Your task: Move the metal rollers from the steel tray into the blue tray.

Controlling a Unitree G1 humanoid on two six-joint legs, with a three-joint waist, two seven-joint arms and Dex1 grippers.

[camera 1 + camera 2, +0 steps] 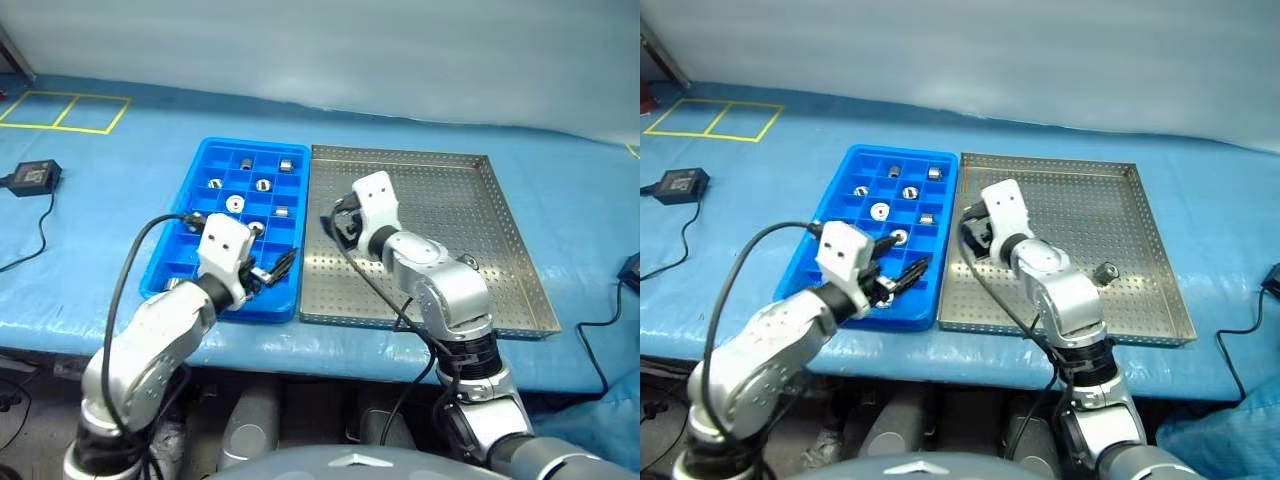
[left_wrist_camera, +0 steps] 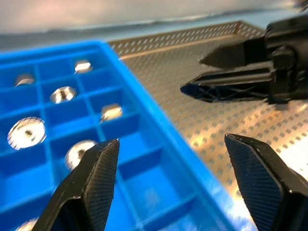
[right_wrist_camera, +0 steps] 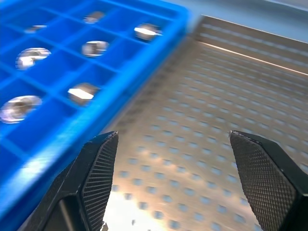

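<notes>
blue-covered tabletop: blue tray beside steel tray, touching. several metal rollers sit in blue compartments, one on the steel. left claw and right claw both gape, empty.

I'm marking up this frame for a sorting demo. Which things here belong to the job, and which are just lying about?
Job:
- metal rollers in the blue tray
- one roller left in the steel tray
- left gripper and right gripper, jaws open

Lying about:
- black adapter
- yellow tape squares
</notes>
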